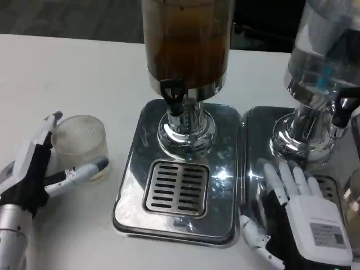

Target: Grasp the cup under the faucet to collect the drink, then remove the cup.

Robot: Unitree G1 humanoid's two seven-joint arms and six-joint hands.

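A clear empty plastic cup stands upright on the white table, left of the drink dispenser's steel tray. My left hand lies beside it with fingers spread. One finger reaches up along the cup's left side and the thumb stretches across its lower front. I cannot tell whether they press on it. The black faucet of the brown-drink dispenser hangs over the slotted drain grate, with nothing under it. My right hand lies flat on the neighbouring tray with its fingers straight and holds nothing.
A second dispenser with clear liquid stands at the right on its own steel tray, with a black tap. The raised tray rims lie between the cup and the faucet. Bare white table spreads out to the left and back.
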